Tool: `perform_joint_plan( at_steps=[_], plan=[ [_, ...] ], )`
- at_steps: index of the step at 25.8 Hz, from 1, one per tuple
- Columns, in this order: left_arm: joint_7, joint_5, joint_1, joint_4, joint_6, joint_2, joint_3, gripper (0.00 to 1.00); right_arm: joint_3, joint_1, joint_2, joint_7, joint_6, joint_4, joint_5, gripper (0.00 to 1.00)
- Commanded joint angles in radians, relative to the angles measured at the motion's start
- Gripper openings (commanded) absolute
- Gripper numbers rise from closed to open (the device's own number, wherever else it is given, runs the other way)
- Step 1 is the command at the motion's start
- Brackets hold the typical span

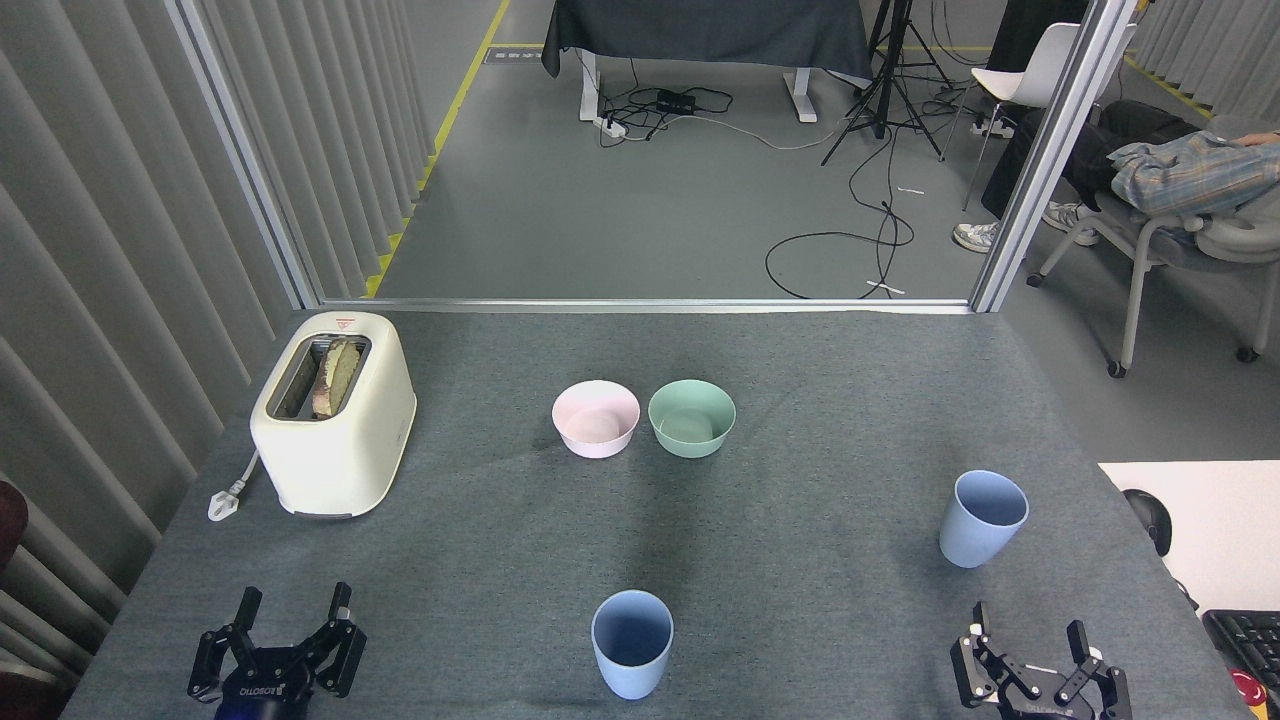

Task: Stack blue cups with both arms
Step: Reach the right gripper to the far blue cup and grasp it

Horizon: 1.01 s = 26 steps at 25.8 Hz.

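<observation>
Two tools low, left tool (290, 625) and right tool (1032, 642) spread, fingers upward

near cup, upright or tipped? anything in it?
Upright and empty. The near cup stands on its base on the table, mouth up, and only its bare blue inside shows.

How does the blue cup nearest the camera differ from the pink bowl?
The near blue cup is taller and narrower; the pink bowl is low and wide. The cup stands alone at the front; the bowl sits mid-table beside a green bowl. Both are upright and look empty.
</observation>
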Motion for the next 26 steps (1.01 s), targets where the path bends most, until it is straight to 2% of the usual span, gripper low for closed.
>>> perform_joint_plan(
  at_steps=[1,13,19,26],
  plan=[
    [0.007,0.002,0.049,-0.014,-0.022,0.001,0.001,0.99,0.008,-0.084,-0.022,-0.001,-0.001,0.087,0.001,1.0],
    [0.03,0.012,0.336,-0.232,-0.023,-0.03,0.013,0.99,0.012,-0.245,-0.038,-0.001,-0.001,0.282,0.003,1.0],
    [0.051,0.018,0.351,-0.237,-0.023,-0.03,0.042,0.99,0.015,-0.331,-0.056,-0.002,0.001,0.403,0.009,1.0],
    [0.053,0.017,0.345,-0.235,-0.023,-0.03,0.042,0.99,0.083,-0.406,-0.07,-0.002,0.019,0.498,0.007,1.0]
  ],
)
